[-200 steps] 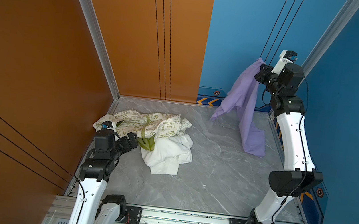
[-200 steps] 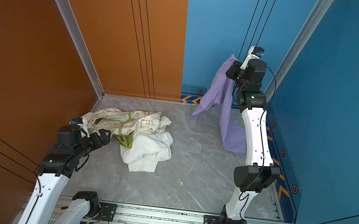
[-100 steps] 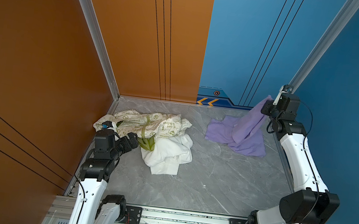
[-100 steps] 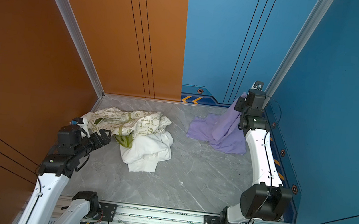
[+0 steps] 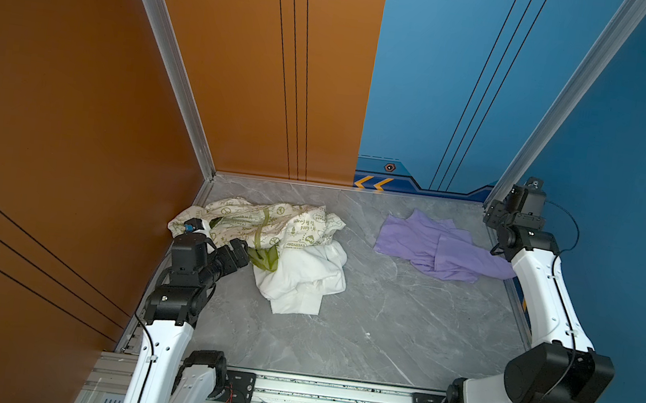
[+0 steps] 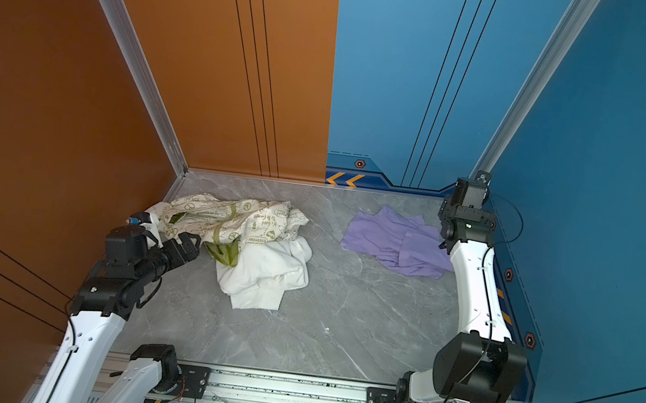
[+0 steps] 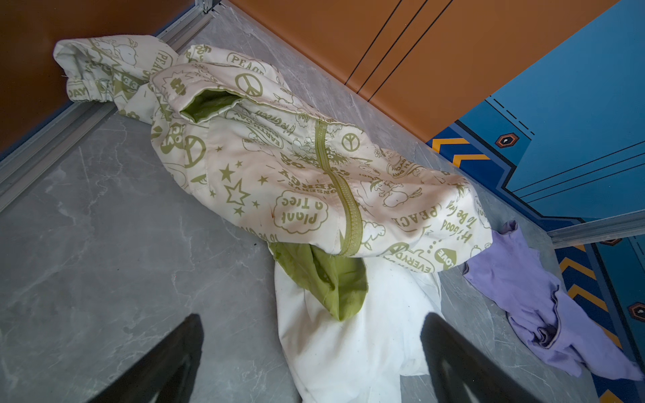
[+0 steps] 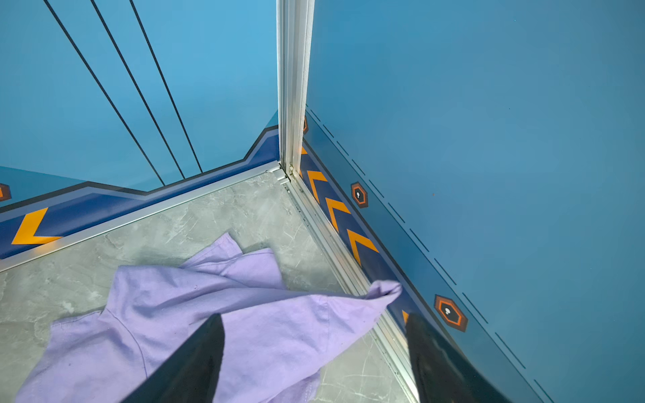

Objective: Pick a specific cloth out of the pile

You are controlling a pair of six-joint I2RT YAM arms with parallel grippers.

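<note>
The lavender cloth (image 5: 437, 246) lies spread and rumpled on the grey marbled surface (image 5: 381, 327), toward the far right corner and well apart from the pile (image 5: 286, 244) on the left. Both top views show that gap of bare surface between them.

The right pincer (image 8: 314, 316) hangs just above the right-hand end of the lavender cloth, its fingers (image 8: 195, 363) set wide apart with nothing clamped between them. In the right wrist view the fabric spreads beneath and between the two dark fingers. One corner of it (drawn up to a creased point) reaches over the aluminium rail (image 8: 323, 230) at the foot of the blue wall. I cannot tell whether either finger touches the fabric.

The left pincer (image 5: 240, 249) sits low at the near-left edge of the pile, also spread wide and empty. It points at the olive lining of the cream printed cloth (image 7: 296, 181), which lies partly over the white cloth (image 7: 349, 349).
</note>
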